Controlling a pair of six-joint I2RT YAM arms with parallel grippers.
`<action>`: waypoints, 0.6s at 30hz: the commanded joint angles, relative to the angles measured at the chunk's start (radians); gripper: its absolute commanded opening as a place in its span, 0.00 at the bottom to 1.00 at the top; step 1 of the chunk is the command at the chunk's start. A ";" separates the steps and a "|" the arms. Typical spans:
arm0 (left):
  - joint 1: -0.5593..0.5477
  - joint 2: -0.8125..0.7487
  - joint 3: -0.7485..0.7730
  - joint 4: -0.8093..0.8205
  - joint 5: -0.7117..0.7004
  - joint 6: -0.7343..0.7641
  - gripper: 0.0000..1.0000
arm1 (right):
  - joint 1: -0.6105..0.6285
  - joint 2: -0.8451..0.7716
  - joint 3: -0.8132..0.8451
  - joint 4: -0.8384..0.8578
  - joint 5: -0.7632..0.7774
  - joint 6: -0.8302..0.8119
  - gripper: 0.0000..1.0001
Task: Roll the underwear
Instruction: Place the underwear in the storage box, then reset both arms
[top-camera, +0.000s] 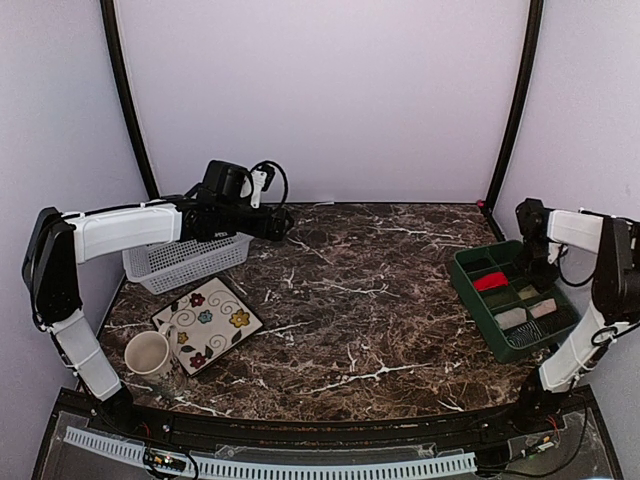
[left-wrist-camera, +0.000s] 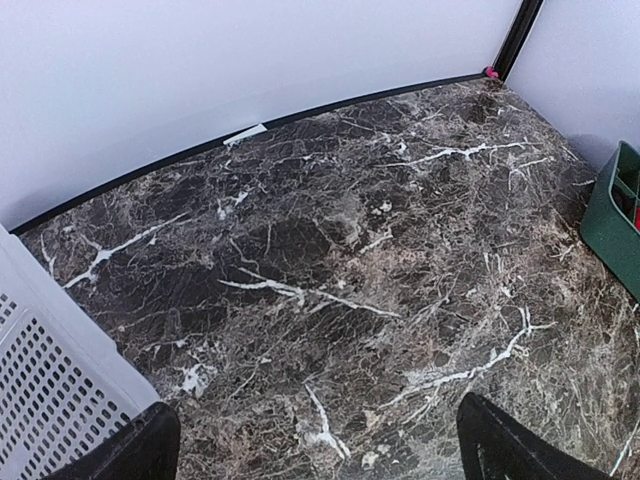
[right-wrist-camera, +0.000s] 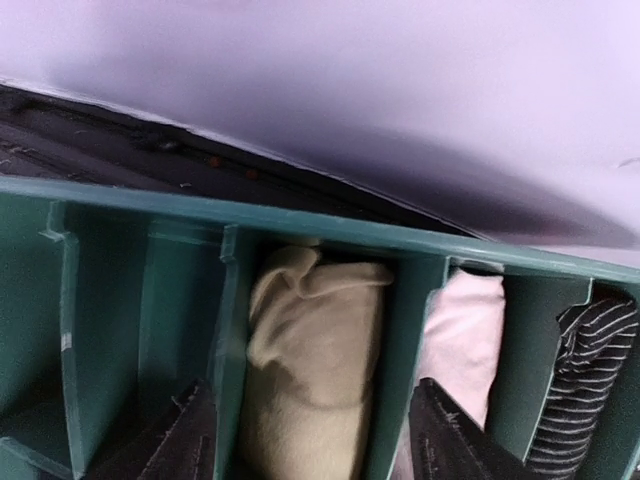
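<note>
In the green organizer (right-wrist-camera: 300, 228) the khaki underwear (right-wrist-camera: 310, 330) and pink underwear (right-wrist-camera: 462, 320) sit rolled in neighbouring compartments, so the right pincer (right-wrist-camera: 315, 415), open and empty over them, probably need only lift clear.

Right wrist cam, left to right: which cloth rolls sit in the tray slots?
Khaki roll → pink roll → striped roll, each in its own slot of the green tray.

No word, number or brand can be read in any view. The nearest thing is a small pale mark on the black wrist of the left arm (top-camera: 130, 228) — possibly a logo, but too blurred and small to make out.
</note>
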 joint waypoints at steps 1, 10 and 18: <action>0.015 -0.006 0.068 -0.071 0.036 -0.034 0.99 | 0.000 -0.087 0.065 -0.011 -0.048 -0.009 0.69; 0.073 0.013 0.235 -0.275 0.082 -0.085 0.99 | 0.013 -0.237 0.134 0.023 -0.202 -0.154 1.00; 0.190 -0.048 0.301 -0.447 0.172 -0.150 0.99 | 0.142 -0.277 0.227 0.136 -0.326 -0.371 1.00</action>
